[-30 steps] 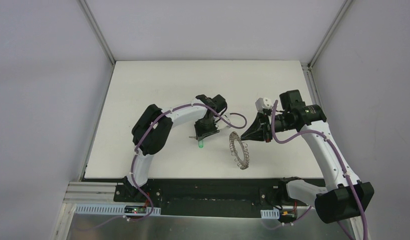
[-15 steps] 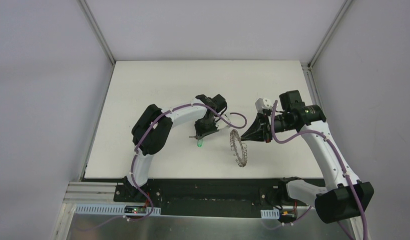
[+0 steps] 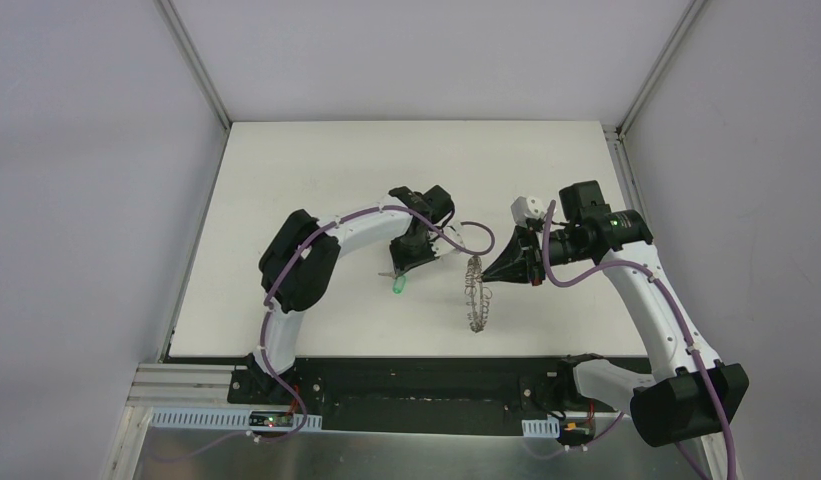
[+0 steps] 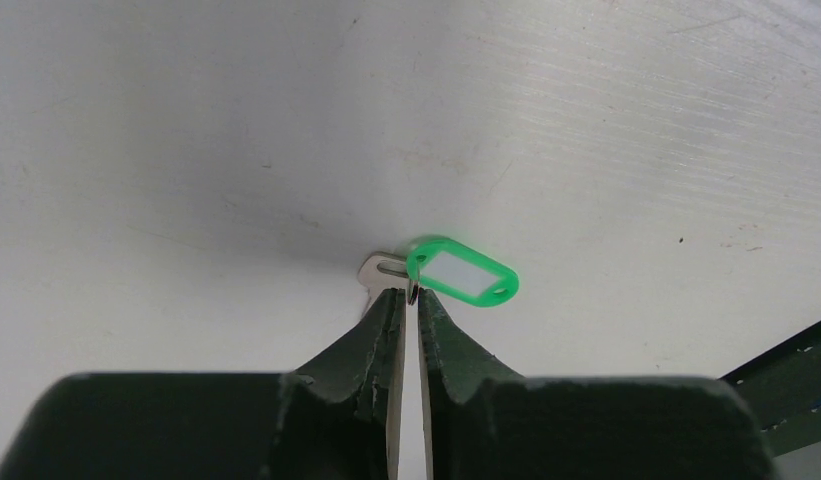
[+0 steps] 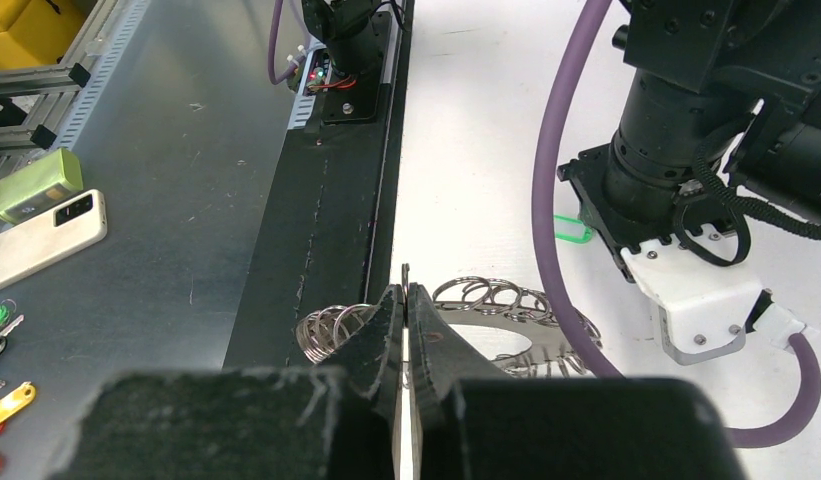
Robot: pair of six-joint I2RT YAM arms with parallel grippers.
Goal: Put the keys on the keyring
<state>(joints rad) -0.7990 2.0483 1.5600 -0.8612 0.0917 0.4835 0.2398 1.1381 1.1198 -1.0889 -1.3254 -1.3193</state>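
Green-tagged key (image 4: pixel 463 275) in left jaws, keyring (image 3: pixel 475 293) edge-on, apart

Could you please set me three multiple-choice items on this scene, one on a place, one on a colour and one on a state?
1. In the top view, the key is:
A) left of the keyring, apart from it
B) inside its hole
C) right of it

2. The key's tag is:
A) red
B) green
C) blue

3. The right jaws are:
A) wide open
B) shut on the keyring
C) shut on nothing

Answers:
1 A, a gap shows between them in the top view.
2 B, the left wrist view shows a bright green tag.
3 B, the right wrist view shows them closed on the ring's edge.
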